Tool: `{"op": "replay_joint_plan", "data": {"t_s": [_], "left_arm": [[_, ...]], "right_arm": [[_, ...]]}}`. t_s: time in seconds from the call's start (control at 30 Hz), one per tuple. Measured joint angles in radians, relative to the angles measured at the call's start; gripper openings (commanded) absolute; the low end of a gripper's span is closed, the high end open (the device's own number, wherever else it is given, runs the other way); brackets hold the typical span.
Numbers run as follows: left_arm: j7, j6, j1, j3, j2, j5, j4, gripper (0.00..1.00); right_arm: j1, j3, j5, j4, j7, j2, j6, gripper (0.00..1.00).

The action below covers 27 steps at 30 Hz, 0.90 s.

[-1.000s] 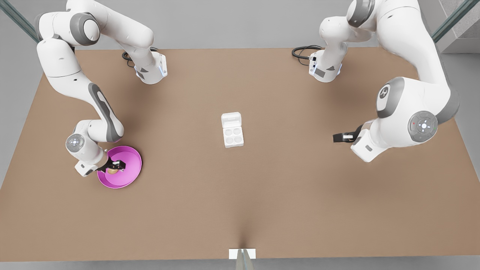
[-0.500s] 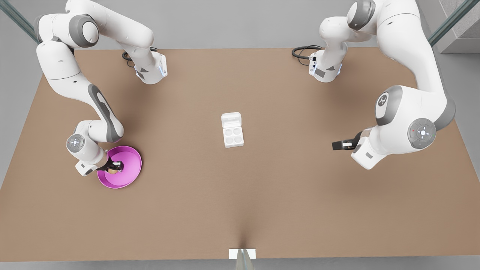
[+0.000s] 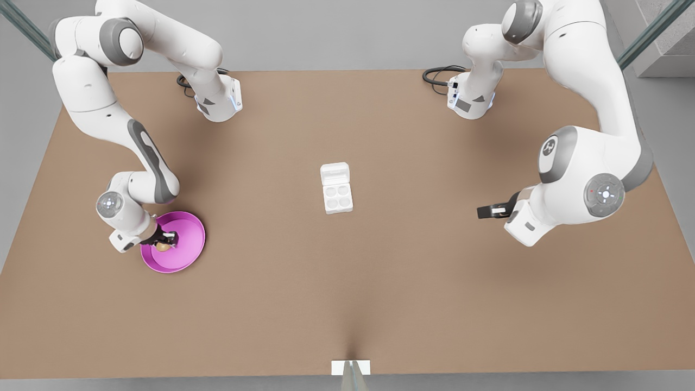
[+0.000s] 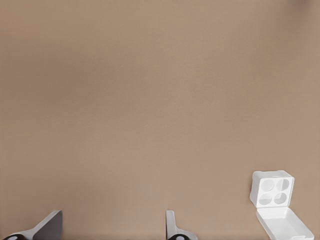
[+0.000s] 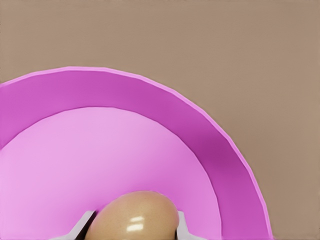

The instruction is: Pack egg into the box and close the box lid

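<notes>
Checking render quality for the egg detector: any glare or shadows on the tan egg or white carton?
Right wrist view: two small white highlights on the tan-brown oval egg, which sits between the right gripper fingers over the round pink plate. Front view: soft arm shadows on the brown table; the white four-cup egg carton is evenly lit.

A round pink plate (image 3: 187, 255) with a raised rim sits on the plain brown counter (image 3: 347, 282), toward the front view's left. Black cables (image 3: 437, 76) coil at the counter's far edge, possibly plugged in.
</notes>
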Motion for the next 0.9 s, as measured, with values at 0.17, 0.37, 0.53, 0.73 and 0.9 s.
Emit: {"op": "replay_joint_plan", "data": {"t_s": [0.17, 0.37, 0.53, 0.73, 0.9], "left_arm": [[-0.005, 0.001, -0.002, 0.000, 0.000, 0.001, -0.001, 1.00], [-0.009, 0.001, -0.008, 0.000, 0.001, 0.001, -0.001, 1.00], [-0.012, 0.003, -0.015, 0.000, 0.003, 0.003, -0.003, 1.00], [-0.014, 0.005, -0.016, 0.000, 0.004, 0.005, -0.004, 1.00], [-0.015, 0.006, -0.020, 0.000, 0.006, 0.006, -0.005, 1.00]], "right_arm": [[0.039, 0.002, 0.007, 0.035, -0.002, -0.033, -0.044, 0.57], [0.287, -0.070, 0.082, 0.282, 0.006, -0.030, -0.225, 0.57], [0.709, -0.328, 0.243, 0.447, 0.037, 0.020, -0.380, 0.57], [1.001, -0.443, 0.386, 0.482, 0.107, 0.032, -0.508, 0.57], [1.108, -0.444, 0.441, 0.598, 0.198, 0.090, -0.587, 0.58]]}}
